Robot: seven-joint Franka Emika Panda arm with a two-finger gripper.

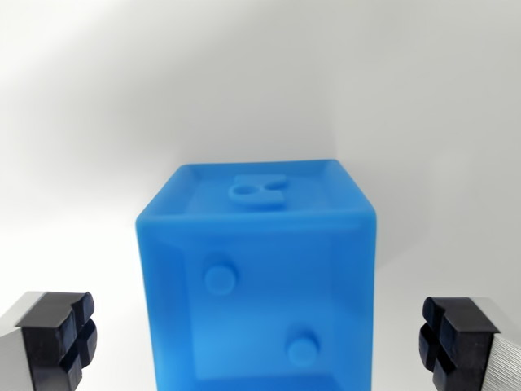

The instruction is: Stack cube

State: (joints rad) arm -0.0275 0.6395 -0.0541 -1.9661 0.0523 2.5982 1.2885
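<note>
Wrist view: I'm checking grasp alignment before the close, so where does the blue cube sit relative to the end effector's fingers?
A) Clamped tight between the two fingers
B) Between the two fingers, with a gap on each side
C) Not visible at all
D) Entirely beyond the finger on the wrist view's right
B: the blue cube is centred between the end effector fingers, with white background showing on both sides.

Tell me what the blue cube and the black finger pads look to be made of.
Blue cube: probably moulded or printed plastic, matte to satin, slightly translucent; light glows through its walls, edges are rounded, and raised round dots and an embossed figure mark its faces.

Black finger pads: likely rubber or soft plastic, dull black with cross-shaped grooves, mounted on pale grey, metal-looking bodies. The jaws stand open either side of the cube.
</note>
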